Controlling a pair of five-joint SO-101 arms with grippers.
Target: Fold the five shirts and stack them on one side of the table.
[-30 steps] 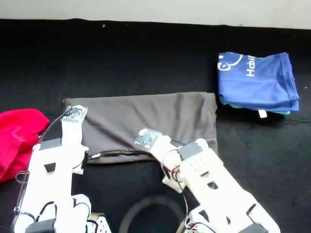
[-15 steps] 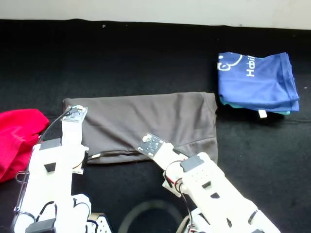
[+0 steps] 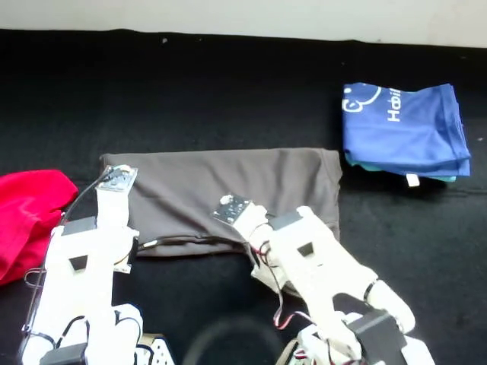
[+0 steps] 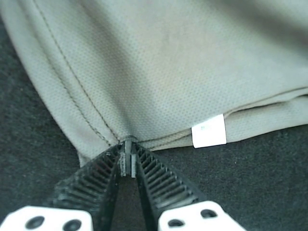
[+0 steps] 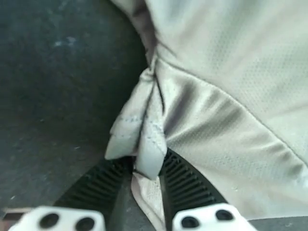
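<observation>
A grey shirt (image 3: 228,182) lies folded in a wide strip across the middle of the black table (image 3: 228,91). My left gripper (image 3: 114,178) sits at the shirt's left end, shut on the hem corner (image 4: 128,154), with a white tag (image 4: 209,130) beside it. My right gripper (image 3: 231,207) rests over the near edge of the shirt's middle and is shut on a bunched fold of grey cloth (image 5: 144,139). A folded blue shirt (image 3: 403,125) tops a teal one (image 3: 365,164) at the back right. A crumpled red shirt (image 3: 27,213) lies at the left edge.
A pale wall strip (image 3: 243,15) borders the table's far side. Bare black surface stretches behind the grey shirt and along the near right. Both white arm bodies (image 3: 76,281) fill the near edge, with cables trailing.
My right gripper dipped toward the near edge, then came back slightly over the shirt, and its arm swung and twisted. The left arm has kept still.
</observation>
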